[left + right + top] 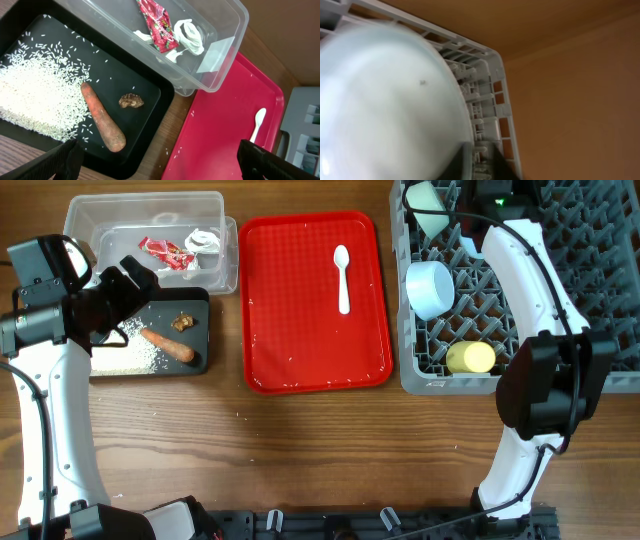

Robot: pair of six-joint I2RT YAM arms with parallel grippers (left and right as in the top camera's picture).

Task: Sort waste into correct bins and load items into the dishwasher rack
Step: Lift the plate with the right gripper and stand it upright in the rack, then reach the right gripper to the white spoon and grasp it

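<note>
Spoon [342, 278] on red tray [300, 330], long axis near-far, right of left jaws (wide open, empty). Right jaws far, by plate [385, 110] at rack [610, 290]; closure unclear.

No legible text, brand, number or sign appears in any view.

- Crumpled red-and-white wrapper [156, 25], inside the clear plastic tub [239, 20] at the far left: it carries a printed pattern, but no characters can be read on it.
- White label patch [216, 56] on the right end wall of the tub: it appears blank in the left wrist view.
- Right wrist view: blurred, and no markings can be made out.
</note>
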